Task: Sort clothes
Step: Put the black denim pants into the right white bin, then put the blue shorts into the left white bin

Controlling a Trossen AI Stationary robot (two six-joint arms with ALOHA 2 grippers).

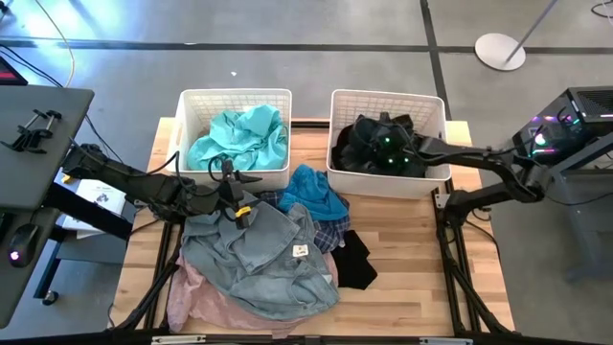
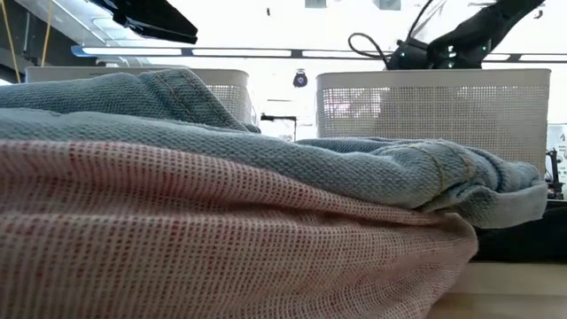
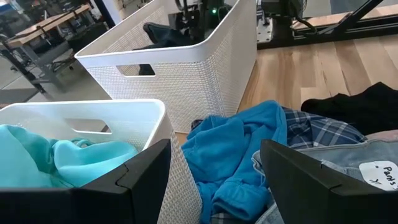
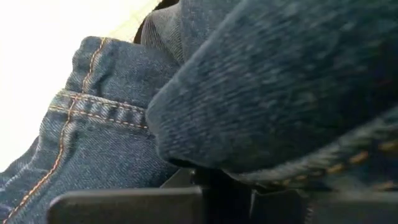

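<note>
Left gripper, jaws spread and empty, hovers at the jeans' edge; right gripper, inside the right basket, pinches dark denim.

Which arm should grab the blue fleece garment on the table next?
Left. Its gripper hovers open beside the blue fleece garment; the right gripper is down in the right white slatted basket, pressed into dark denim.

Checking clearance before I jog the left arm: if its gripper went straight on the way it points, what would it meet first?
Probably the bright blue garment lying just ahead of the open left gripper, with the corner of the white basket holding teal clothes close beside that line. Depth is hard to judge.
</note>
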